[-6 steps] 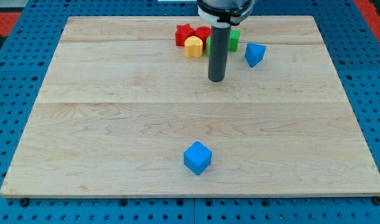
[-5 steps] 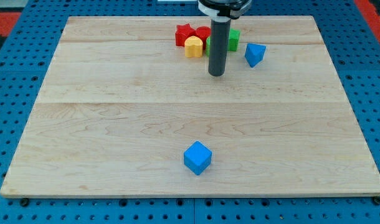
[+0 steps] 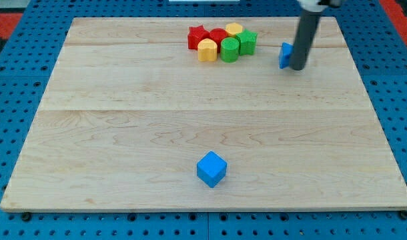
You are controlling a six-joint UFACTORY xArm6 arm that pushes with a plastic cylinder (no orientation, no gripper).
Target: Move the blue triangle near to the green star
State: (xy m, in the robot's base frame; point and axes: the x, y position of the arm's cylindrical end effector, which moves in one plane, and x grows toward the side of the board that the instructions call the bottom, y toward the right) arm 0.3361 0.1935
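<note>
The blue triangle (image 3: 284,55) lies near the view's top right, partly hidden behind my rod. My tip (image 3: 297,68) rests on the board at the triangle's right side, touching or nearly touching it. The green star (image 3: 247,41) sits at the right end of a cluster of blocks at the view's top, a short gap to the left of the triangle.
The cluster also holds a red star (image 3: 197,37), a red block (image 3: 217,37), a yellow heart-like block (image 3: 207,50), a yellow block (image 3: 234,29) and a green round block (image 3: 229,49). A blue cube (image 3: 211,169) lies near the view's bottom centre.
My tip has moved from left of the blue triangle, below the cluster, across to the triangle's right side. The triangle sits slightly further right and up. The cluster is now uncovered.
</note>
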